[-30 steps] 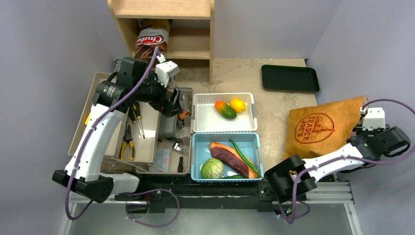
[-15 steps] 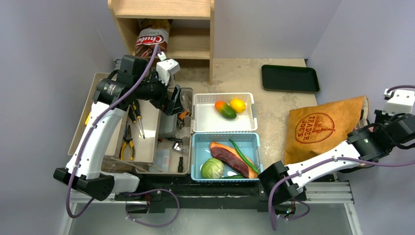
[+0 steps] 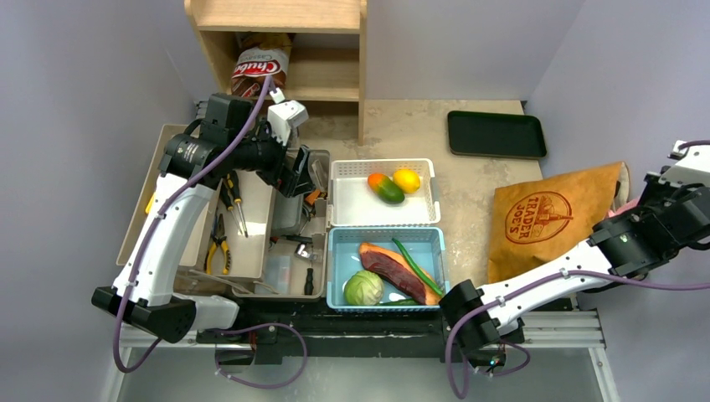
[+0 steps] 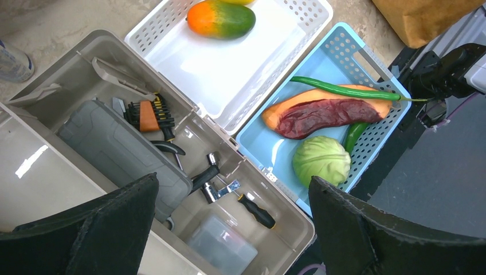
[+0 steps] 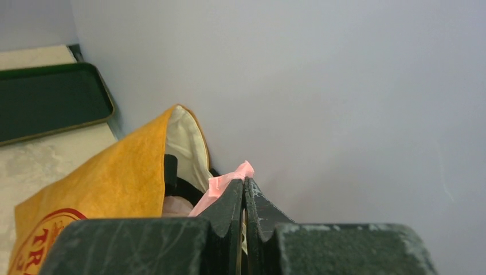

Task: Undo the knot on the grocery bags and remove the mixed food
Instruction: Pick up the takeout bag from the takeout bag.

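The pink bag (image 5: 232,176) is poking from the mouth of the paper bag (image 5: 114,172) by the wall. The right claw (image 5: 245,192) is pinching a twist of it, jaws pressing together, seemingly to draw it out. Whether that twist is the knot, I cannot tell. The left claw (image 4: 232,182) is hanging wide open and empty over the toolbox (image 4: 103,86), likely waiting.

Meat slab (image 3: 389,268), green cabbage (image 3: 363,288) in blue basket (image 3: 345,249); toolbox (image 3: 254,211) beside.

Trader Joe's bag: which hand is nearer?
Right. The right hand is at the open end of the Trader Joe's bag, pinching pink plastic sticking out of it; the left hand hangs open over the toolbox.
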`<control>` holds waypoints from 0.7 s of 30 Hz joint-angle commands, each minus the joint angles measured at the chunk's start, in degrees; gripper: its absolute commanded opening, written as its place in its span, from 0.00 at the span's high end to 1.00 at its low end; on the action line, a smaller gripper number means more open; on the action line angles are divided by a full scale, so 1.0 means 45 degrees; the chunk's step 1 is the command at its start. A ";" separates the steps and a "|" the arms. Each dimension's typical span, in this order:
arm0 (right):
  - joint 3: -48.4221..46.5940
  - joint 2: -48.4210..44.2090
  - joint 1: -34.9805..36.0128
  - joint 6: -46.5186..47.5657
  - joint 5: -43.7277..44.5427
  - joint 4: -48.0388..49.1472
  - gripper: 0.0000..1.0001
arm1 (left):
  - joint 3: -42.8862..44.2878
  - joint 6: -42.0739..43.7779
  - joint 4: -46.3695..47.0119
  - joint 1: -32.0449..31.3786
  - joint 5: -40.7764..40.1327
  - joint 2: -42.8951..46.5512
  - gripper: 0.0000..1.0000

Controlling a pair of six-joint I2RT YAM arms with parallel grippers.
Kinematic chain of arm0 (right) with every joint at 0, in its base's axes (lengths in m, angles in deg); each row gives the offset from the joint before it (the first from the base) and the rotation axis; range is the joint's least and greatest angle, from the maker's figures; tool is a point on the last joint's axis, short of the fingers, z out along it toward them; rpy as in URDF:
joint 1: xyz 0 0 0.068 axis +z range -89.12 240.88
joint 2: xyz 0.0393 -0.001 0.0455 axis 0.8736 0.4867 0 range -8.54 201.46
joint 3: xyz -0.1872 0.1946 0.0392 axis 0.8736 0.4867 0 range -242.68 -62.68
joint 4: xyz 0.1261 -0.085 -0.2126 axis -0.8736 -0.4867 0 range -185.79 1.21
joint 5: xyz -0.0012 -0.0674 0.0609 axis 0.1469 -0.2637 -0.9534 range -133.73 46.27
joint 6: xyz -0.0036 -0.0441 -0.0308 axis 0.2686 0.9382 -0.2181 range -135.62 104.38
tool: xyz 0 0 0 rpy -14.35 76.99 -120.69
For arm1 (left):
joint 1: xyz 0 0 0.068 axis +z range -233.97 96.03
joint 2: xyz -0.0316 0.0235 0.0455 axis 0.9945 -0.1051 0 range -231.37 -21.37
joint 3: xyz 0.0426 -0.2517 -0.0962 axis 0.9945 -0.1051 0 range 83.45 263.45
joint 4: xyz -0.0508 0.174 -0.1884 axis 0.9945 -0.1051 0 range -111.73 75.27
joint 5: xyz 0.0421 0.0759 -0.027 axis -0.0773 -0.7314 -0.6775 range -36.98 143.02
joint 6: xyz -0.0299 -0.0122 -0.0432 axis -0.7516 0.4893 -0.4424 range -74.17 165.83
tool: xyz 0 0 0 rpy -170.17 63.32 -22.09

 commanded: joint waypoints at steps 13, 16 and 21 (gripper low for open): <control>-0.3794 0.0403 -0.0040 -0.2872 -0.0871 0.1313 1.00 | 0.0520 0.0137 0.0221 -0.0075 0.0422 -0.0194 0.00; -0.4811 0.1110 -0.0037 -0.1980 -0.0485 -0.0385 1.00 | 0.0598 0.0122 0.0165 -0.0073 0.0328 -0.0168 0.00; -0.5304 0.1997 -0.0051 0.0630 -0.0175 -0.6518 0.54 | 0.0349 0.0073 0.0243 -0.0075 0.0320 0.0015 0.00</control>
